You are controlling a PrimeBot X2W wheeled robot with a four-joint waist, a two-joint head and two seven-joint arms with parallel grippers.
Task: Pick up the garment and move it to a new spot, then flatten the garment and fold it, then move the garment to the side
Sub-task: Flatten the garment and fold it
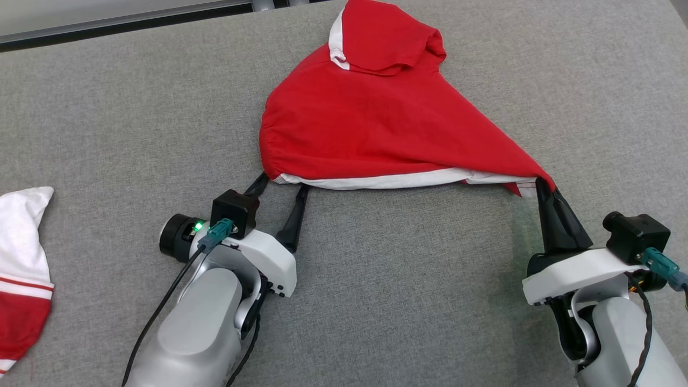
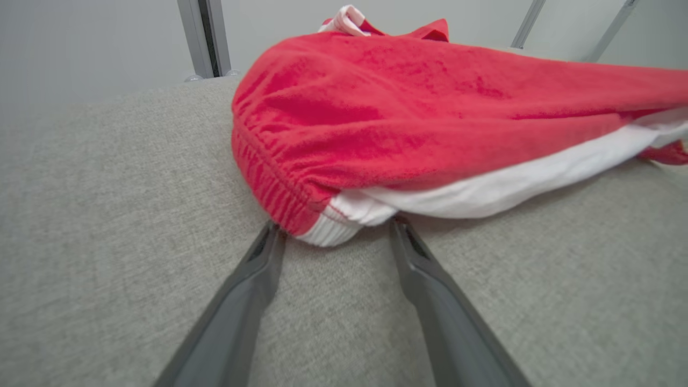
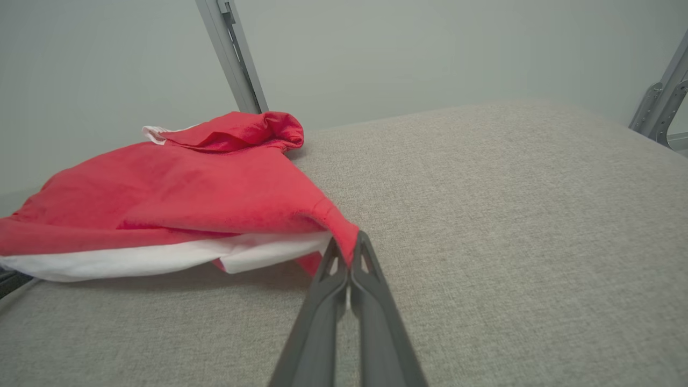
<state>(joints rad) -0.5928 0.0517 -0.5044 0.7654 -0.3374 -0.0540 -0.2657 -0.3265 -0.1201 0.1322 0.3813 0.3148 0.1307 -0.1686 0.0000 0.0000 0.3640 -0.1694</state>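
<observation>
R gripper (image 1: 539, 184) fingers pinch garment (image 1: 376, 118) at 4 o'clock corner to pull it taut; L gripper (image 1: 282, 185) fingers spread astride 7 o'clock corner, prob. to grab.

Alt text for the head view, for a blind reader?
A red garment with white trim lies on a grey fabric surface; the right gripper is shut on its near right corner, and the open left gripper brackets its near left corner. Another red-and-white garment lies at the left edge.
</observation>
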